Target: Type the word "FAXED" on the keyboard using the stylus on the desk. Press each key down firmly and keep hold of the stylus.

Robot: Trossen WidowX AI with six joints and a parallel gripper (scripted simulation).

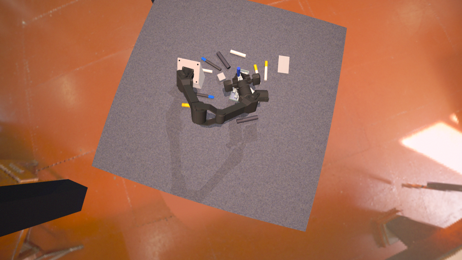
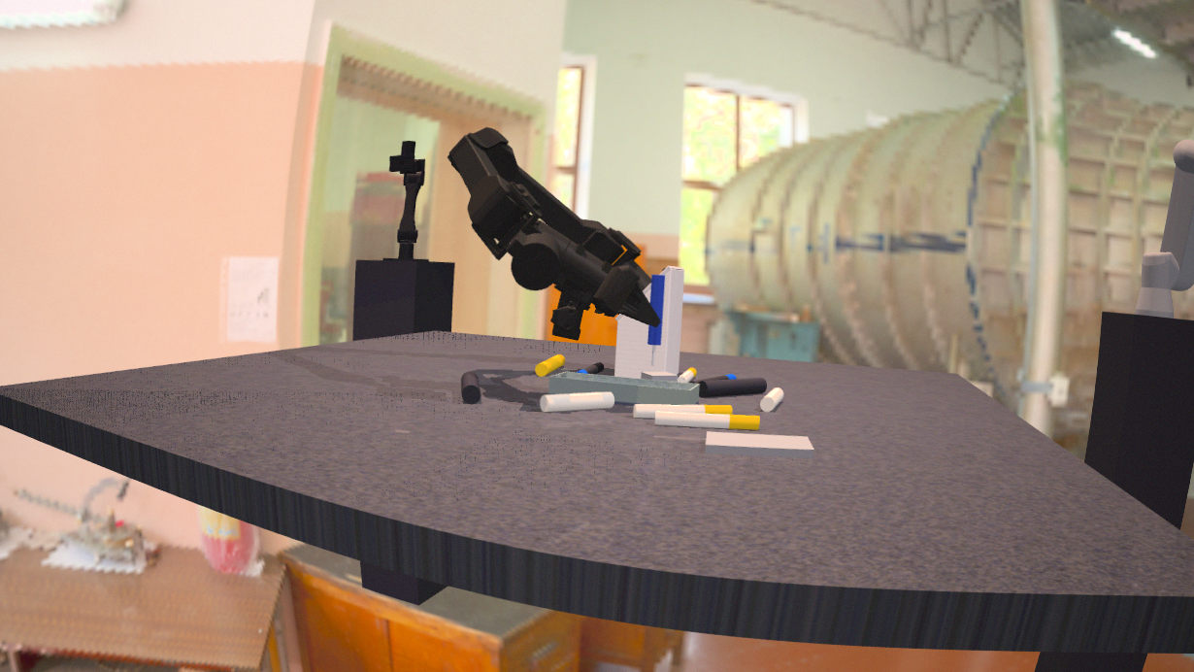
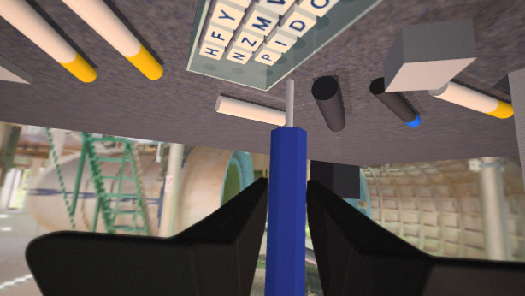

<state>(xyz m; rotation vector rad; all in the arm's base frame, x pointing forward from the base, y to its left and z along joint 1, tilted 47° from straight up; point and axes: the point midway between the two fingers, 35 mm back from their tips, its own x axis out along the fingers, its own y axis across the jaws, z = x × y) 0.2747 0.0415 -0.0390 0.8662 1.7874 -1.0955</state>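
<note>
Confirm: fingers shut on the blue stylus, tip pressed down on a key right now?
Not quite. The fingers are shut on the blue stylus, but its tip is not on a key: in the wrist view the grey tip ends off the edge of the keyboard, and the exterior view shows it held above the board.

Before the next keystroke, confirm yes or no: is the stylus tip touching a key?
No: in the wrist view the stylus tip hangs beyond the keyboard edge, off every key.

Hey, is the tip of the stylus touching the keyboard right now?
Apart. Exterior view: the stylus, held in the claw, hangs with its tip above the keyboard.
</note>
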